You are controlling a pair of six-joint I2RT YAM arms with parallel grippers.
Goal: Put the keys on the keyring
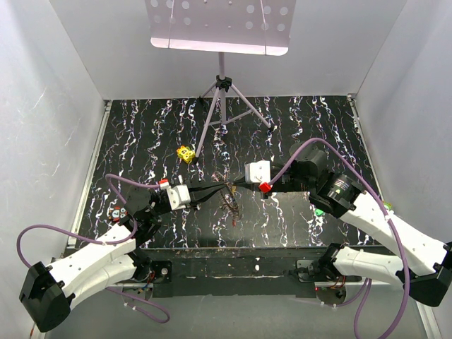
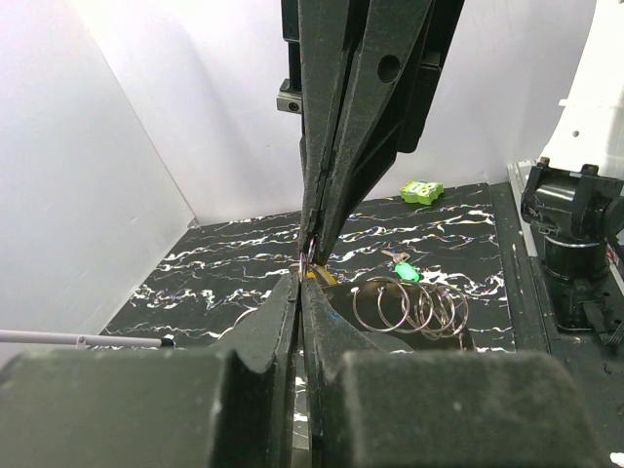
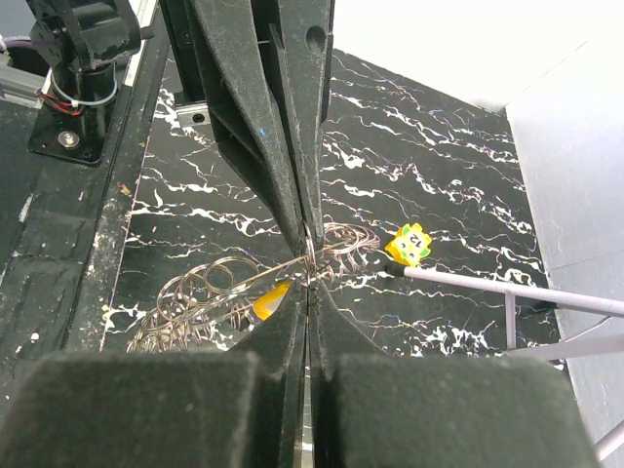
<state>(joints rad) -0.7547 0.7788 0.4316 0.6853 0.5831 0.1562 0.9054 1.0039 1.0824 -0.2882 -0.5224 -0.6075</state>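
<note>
Right now both grippers meet tip to tip over the mat [image 1: 296, 134], fingers pressed tight together w/ no gap showing. The left gripper [image 1: 220, 188] reaches in from its side, the right gripper [image 1: 236, 185] from the opp. side, and the keyring [image 1: 232, 205] hangs just below the point where they touch.

From the left wrist cam, the left gripper [image 2: 300, 288] is clenched on a thin wire loop at its very tip. The right gripper [image 2: 312, 239] comes in from the opp. side, also clamped shut on that same loop. The rest of the keyring [image 2: 409, 307] hangs as a bunch of silvery loops just right of the tips, over the mat.

From the right wrist cam, the right gripper [image 3: 307, 292] is closed w/ the wire running through its tips. The left gripper [image 3: 304, 229] pinches the loop from the opp. side. The keyring [image 3: 195, 297] sprawls to both sides of the fingers.

The orange key [image 3: 271, 297] sits right beside the right tips, head among the loops; can't tell if it's threaded on. The green key [image 2: 405, 273] lies just past the loops, apart from both tools. The red and blue keys [image 1: 117, 212] sit back by the left arm's elbow, well away from its tip. The yellow cube [image 3: 409, 244] is beyond the tips, touching the end of a tripod [image 1: 222, 85] leg
</note>
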